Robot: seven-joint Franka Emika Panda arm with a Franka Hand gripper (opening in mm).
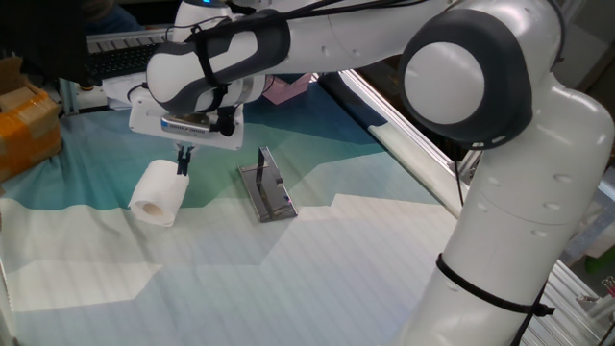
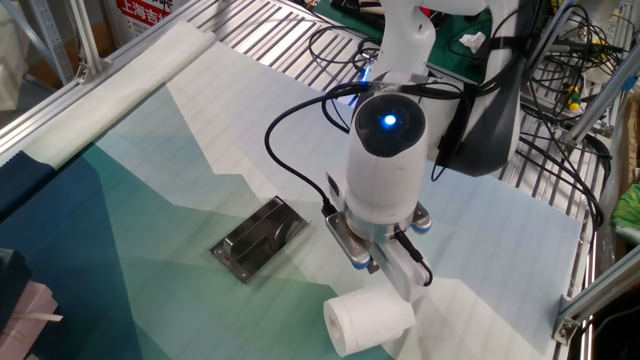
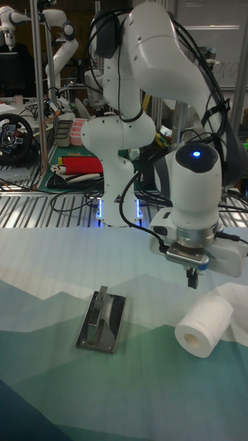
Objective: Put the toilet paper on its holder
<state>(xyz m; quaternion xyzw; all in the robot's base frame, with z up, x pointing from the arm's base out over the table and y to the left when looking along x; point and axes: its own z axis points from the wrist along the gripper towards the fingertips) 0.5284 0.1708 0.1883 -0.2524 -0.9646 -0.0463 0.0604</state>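
Observation:
The toilet paper (image 1: pixel 159 192) is a white roll lying on its side on the teal and white cloth, its hollow core facing the front left. The same toilet paper (image 2: pixel 368 318) (image 3: pixel 205 324) appears in the other views. The holder (image 1: pixel 267 187) is a grey metal plate with a thin upright bar, standing to the roll's right; it is also the holder (image 2: pixel 258 237) (image 3: pixel 102 320) elsewhere. My gripper (image 1: pixel 183 159) points down just above the roll's upper right edge, fingers together and holding nothing. The gripper (image 3: pixel 192 277) hangs slightly above the roll here too.
An orange-brown cardboard box (image 1: pixel 24 125) stands at the far left, with a keyboard (image 1: pixel 125 58) and a pink item (image 1: pixel 288 88) behind the cloth. A metal rail (image 1: pixel 413 144) runs along the right side. Cables (image 2: pixel 560 110) lie on the slatted frame beyond the cloth.

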